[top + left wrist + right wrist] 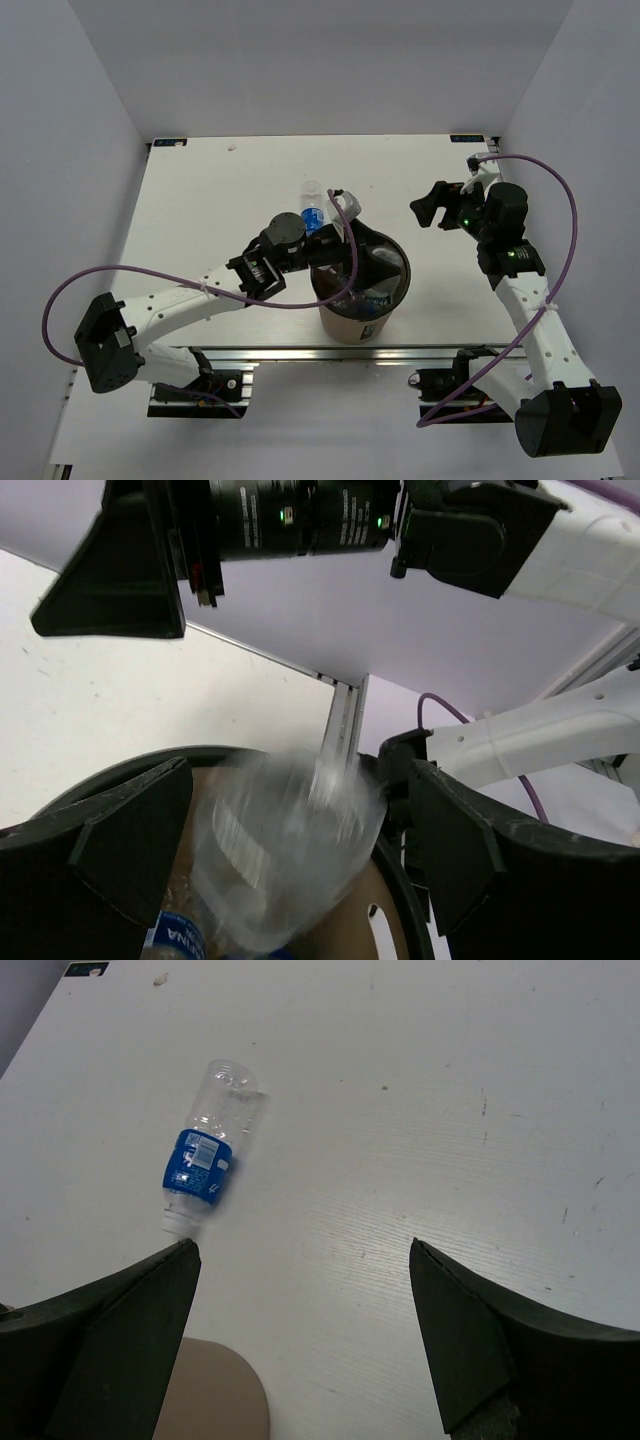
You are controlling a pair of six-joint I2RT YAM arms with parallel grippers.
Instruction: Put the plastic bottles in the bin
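Note:
The bin (352,326) stands at the table's near middle. My left gripper (362,250) is open over its mouth. In the left wrist view a clear plastic bottle (285,850) shows blurred between the spread fingers (130,840), loose and passing into the bin past its dark rim (120,770). Another bottle's blue label (170,940) shows inside the bin. One more bottle (312,208) lies on the table just beyond the bin, also in the right wrist view (205,1160). My right gripper (435,208) is open and empty above the table, right of the bin.
The right arm's wrist (300,515) hangs across from the left gripper. The bin's tan side (215,1395) shows at the lower left of the right wrist view. White walls close in the table on the left, back and right.

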